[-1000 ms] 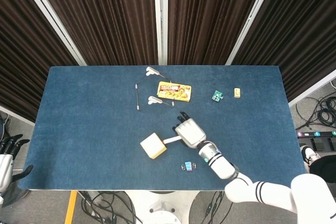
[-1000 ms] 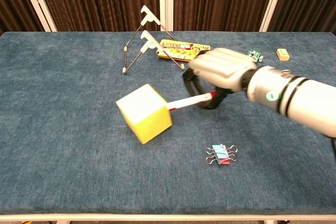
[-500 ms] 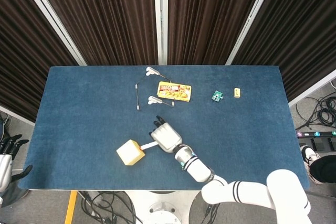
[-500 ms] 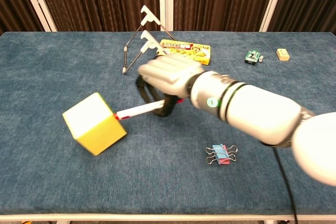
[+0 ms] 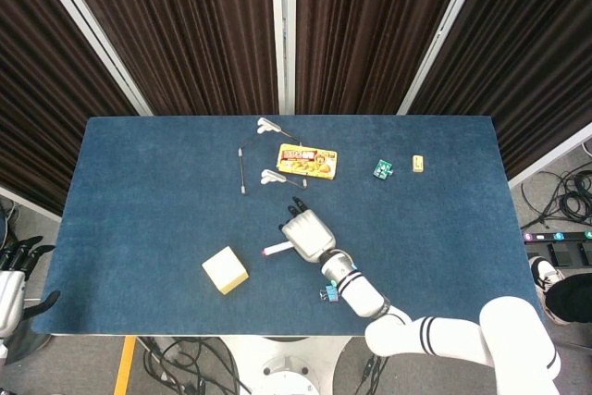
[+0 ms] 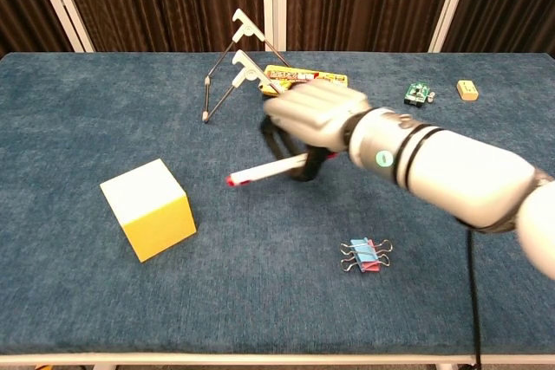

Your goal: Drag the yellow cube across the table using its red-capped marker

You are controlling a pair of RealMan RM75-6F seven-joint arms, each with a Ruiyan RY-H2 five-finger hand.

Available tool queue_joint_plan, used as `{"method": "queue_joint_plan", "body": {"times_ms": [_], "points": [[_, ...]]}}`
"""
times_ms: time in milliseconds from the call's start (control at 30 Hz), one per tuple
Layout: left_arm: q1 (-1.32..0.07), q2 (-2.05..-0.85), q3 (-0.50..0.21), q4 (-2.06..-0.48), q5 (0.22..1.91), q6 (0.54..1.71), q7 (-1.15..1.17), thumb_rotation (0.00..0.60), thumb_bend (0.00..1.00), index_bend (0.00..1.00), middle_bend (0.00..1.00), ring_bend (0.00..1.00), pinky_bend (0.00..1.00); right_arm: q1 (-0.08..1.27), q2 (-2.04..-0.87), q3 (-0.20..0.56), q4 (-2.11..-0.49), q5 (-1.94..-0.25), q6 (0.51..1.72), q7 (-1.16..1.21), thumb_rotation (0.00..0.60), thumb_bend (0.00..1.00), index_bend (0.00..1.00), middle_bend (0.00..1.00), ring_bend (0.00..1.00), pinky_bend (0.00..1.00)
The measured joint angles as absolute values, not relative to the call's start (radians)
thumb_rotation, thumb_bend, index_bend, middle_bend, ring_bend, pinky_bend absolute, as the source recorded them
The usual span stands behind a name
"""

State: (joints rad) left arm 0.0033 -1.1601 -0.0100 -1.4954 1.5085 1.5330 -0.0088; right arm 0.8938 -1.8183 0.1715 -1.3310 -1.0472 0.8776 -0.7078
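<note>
Yellow cube with a pale top [image 5: 225, 270], seen from the head view, sits on the blue cloth-covered table [image 5: 139, 182] toward its near edge, left of centre. To its right, and apart from it, the white marker with a red cap [image 5: 276, 250] is gripped by the right hand [image 5: 307, 235], fingers curled round the barrel, the red tip pointing toward the cube. Farther back lie a yellow snack packet [image 5: 307, 161], a folding white-and-black wire stand [image 5: 262, 156], a small green object [image 5: 382, 168] and a small tan block [image 5: 418, 164]. A blue and pink binder clip [image 5: 328, 293] peeks out beside the right forearm. The left hand [image 5: 11, 270] hangs off the table at the frame's left edge (whether it holds anything cannot be told; its dark fingers look spread).

From the chest view, the cube [image 6: 148, 209] rests flat at lower left. The marker [image 6: 264, 171] is tilted, cap end nearest the cube with a clear gap of cloth between them, its other end buried in the right hand [image 6: 310, 119]. The binder clip [image 6: 363, 255] lies near the front, right of the cube.
</note>
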Motion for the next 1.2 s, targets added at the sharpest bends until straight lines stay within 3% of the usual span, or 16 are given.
{"method": "queue_joint_plan", "body": {"times_ms": [133,233,600,800,933,1200], "points": [[-0.001,-1.159,-0.012,-1.509,1.51,1.531,0.003,0.6,0.23,0.31,0.27,0.18,0.2,0.874,-1.788,0.144,-1.326,-0.998,0.874,-0.721,0.6,0.36,0.42,0.45,0.11,0.06],[0.0,-1.157,-0.011,-1.518,1.509,1.531,0.011,0.6,0.23,0.31,0.27,0.18,0.2,0.859,-1.771,0.127,-1.329,-0.98,0.876,-0.724,0.6,0.32,0.36,0.4,0.09,0.06],[0.005,-1.153,-0.009,-1.514,1.514,1.542,0.003,0.6,0.23,0.31,0.27,0.18,0.2,0.781,-1.614,0.096,-1.454,-1.034,0.976,-0.661,0.6,0.31,0.22,0.29,0.08,0.06],[-0.003,-1.16,-0.015,-1.503,1.512,1.535,-0.006,0.6,0.23,0.31,0.27,0.18,0.2,0.662,-1.398,0.057,-1.594,-1.128,1.123,-0.566,0.6,0.31,0.15,0.21,0.01,0.06],[-0.011,-1.164,-0.019,-1.5,1.51,1.526,-0.004,0.6,0.23,0.31,0.27,0.18,0.2,0.529,-1.238,0.004,-1.665,-1.212,1.268,-0.459,0.6,0.25,0.13,0.19,0.0,0.05],[-0.024,-1.162,-0.024,-1.518,1.507,1.514,0.018,0.6,0.23,0.31,0.27,0.18,0.2,0.284,-1.1,-0.082,-1.689,-1.341,1.513,-0.229,0.6,0.24,0.13,0.2,0.0,0.05]]}}
